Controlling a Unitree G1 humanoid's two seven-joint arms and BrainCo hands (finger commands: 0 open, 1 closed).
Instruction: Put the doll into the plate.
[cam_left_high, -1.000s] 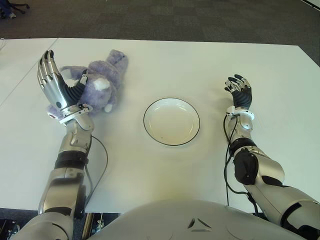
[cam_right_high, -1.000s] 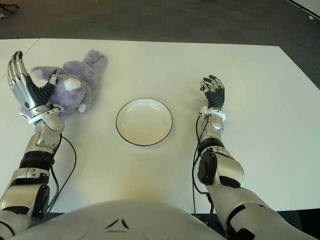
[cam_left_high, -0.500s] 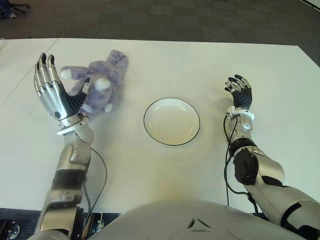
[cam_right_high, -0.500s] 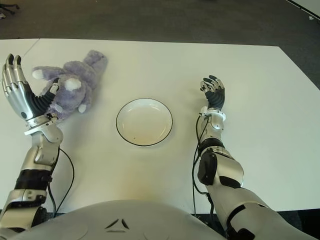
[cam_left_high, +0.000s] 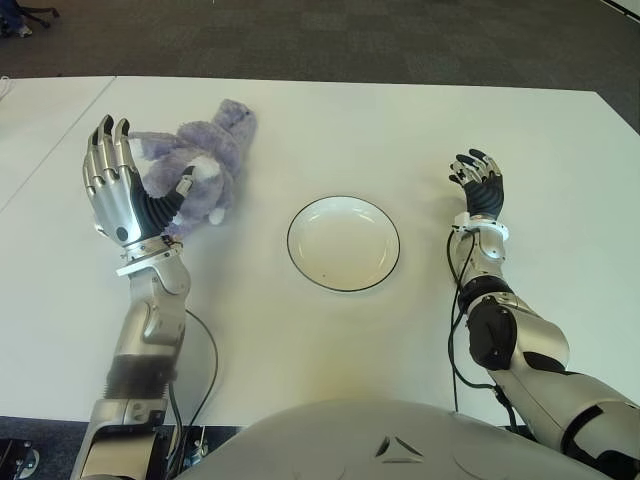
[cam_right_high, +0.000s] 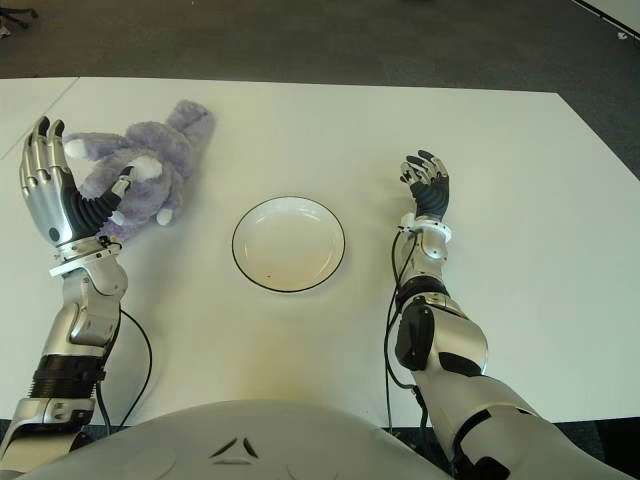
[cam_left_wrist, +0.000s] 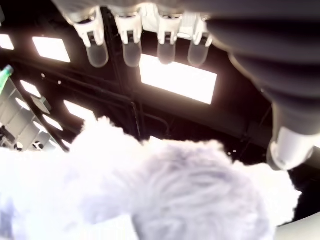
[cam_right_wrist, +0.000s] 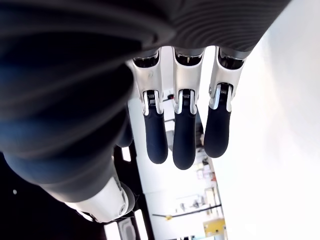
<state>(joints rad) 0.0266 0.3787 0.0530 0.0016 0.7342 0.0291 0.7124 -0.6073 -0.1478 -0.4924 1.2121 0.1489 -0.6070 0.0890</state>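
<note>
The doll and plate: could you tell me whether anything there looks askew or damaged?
Nothing looks damaged. The doll lies sprawled on its side, left of the empty plate, with the open left hand against it. The right hand shows idle, right of the plate.

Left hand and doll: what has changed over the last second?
The left hand pulled back from the doll, then returned against its near side, fingers upright and spread, thumb on the plush; no closed grasp shows. The doll's near end shifted slightly, but it lies on the table as before. The plate and the right hand, right of the plate, stayed put.
</note>
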